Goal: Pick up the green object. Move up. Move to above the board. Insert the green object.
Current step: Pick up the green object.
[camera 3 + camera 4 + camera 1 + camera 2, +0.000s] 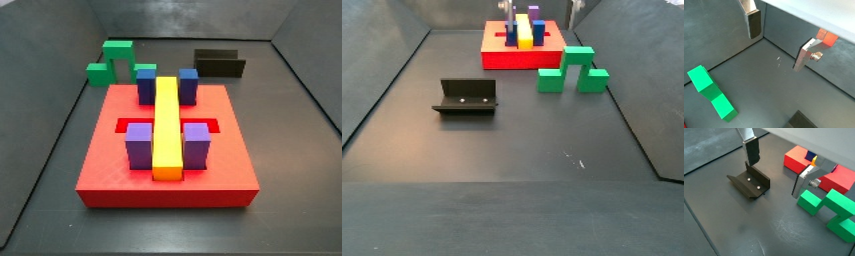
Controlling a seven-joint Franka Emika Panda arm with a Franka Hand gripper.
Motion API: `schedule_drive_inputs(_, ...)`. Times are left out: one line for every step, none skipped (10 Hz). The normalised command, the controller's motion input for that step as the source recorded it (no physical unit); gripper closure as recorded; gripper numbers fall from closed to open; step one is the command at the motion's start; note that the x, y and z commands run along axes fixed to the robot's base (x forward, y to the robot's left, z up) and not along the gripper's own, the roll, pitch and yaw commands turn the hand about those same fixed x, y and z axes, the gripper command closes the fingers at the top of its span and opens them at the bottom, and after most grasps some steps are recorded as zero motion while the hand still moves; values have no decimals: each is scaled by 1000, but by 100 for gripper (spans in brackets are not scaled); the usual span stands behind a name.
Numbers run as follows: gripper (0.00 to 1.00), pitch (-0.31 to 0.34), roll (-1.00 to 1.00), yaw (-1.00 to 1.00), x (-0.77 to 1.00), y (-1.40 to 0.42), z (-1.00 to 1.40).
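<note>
The green object (118, 60) is a bright green arch piece standing on the dark floor just beyond the board's far edge; it also shows in a side view (572, 72) and in both wrist views (711, 92) (827, 208). The board (107, 160) is a red slab carrying a long yellow bar (166, 120) and blue and purple blocks. My gripper (775, 179) hangs open and empty above the floor, between the fixture and the green object, touching neither. It is also open in a wrist view (776, 52). It does not show in the side view over the board.
The fixture (466, 97) stands on the floor left of the green object, and shows in a wrist view (751, 183) and a side view (218, 63). Dark walls enclose the floor on all sides. The board (496, 58) sits by the far wall.
</note>
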Motion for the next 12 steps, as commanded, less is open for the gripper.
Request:
schedule_drive_inputs(0,-11,0,0,0,0,-14)
schedule_drive_inputs(0,-184,-7,0,-274,-186,-89)
schedule_drive_inputs(0,-181,64,0,-443,-514,0)
schedule_drive_inputs(0,-204,94,17,-551,-623,0)
schedule_drive_inputs(0,-213,114,17,-594,-680,0)
schedule_drive_inputs(0,-247,59,11,-551,-626,0)
schedule_drive_inputs(0,-250,66,40,-477,-623,-3)
schedule_drive_inputs(0,-221,130,63,-383,-631,-37)
schedule_drive_inputs(0,-174,187,26,-406,-560,-86)
schedule_drive_inputs(0,0,231,71,-211,-260,-194)
schedule_drive_inputs(0,19,294,0,-166,-246,-354)
schedule_drive_inputs(0,40,327,0,-231,-257,-429)
